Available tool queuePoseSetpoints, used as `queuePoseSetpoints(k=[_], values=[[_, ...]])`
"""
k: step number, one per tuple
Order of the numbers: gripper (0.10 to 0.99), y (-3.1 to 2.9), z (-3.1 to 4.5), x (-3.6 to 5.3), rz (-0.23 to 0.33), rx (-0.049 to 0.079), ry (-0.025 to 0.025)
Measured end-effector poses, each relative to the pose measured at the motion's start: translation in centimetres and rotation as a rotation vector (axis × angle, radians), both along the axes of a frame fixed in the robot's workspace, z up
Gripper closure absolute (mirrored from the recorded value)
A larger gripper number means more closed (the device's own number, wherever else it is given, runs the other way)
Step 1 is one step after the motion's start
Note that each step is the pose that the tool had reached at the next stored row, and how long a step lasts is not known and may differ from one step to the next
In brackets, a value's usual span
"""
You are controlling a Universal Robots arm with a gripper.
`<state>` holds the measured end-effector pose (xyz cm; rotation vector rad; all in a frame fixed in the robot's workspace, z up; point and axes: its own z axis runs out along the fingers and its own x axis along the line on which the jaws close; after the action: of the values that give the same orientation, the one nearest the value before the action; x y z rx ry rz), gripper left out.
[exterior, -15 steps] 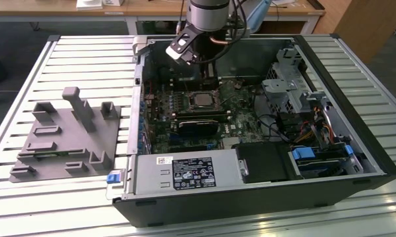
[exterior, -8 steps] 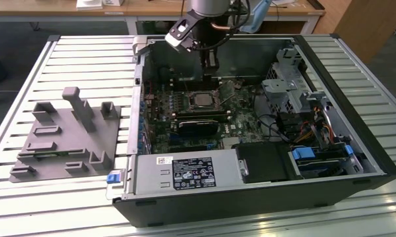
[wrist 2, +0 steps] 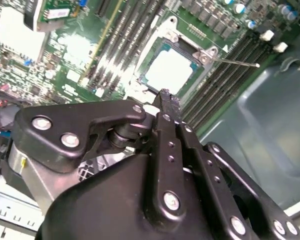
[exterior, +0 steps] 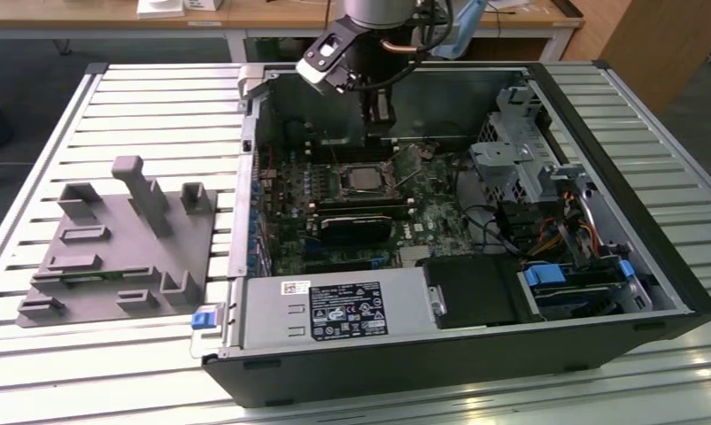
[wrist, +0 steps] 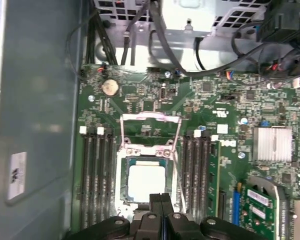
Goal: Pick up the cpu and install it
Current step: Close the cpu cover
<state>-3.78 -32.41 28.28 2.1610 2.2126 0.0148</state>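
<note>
The cpu (wrist: 145, 182) lies flat in the motherboard socket, its pale silvery top facing up; it also shows as the cpu (wrist 2: 169, 70) and the cpu (exterior: 361, 180). The socket's metal frame (wrist: 150, 131) stands swung open beside it. My gripper (wrist: 161, 201) hangs just above the socket's edge with its two black fingers pressed together and nothing between them. In the second wrist view the gripper (wrist 2: 165, 97) tip sits close to one corner of the chip. In the exterior view the gripper (exterior: 382, 113) reaches down inside the open computer case.
Memory slots (wrist: 96, 175) flank the socket on both sides. A heat sink (wrist: 272, 143) and cables (wrist: 225, 55) lie nearby. The case wall (wrist: 35, 125) rises close by. A grey plastic fixture (exterior: 119, 248) with upright posts sits on the slatted table at the exterior view's left.
</note>
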Motion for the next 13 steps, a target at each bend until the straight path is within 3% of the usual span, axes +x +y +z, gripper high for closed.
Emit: queuePoseSetpoints(k=[3,8,13], values=[[0.980,-0.21,-0.01,0.19,0.000,0.000,0.0005],[0.980,-0.22,-0.21,2.11,0.001,0.000,0.0125],[0.980,-0.22,-0.69,2.80,0.020,0.000,0.0140]])
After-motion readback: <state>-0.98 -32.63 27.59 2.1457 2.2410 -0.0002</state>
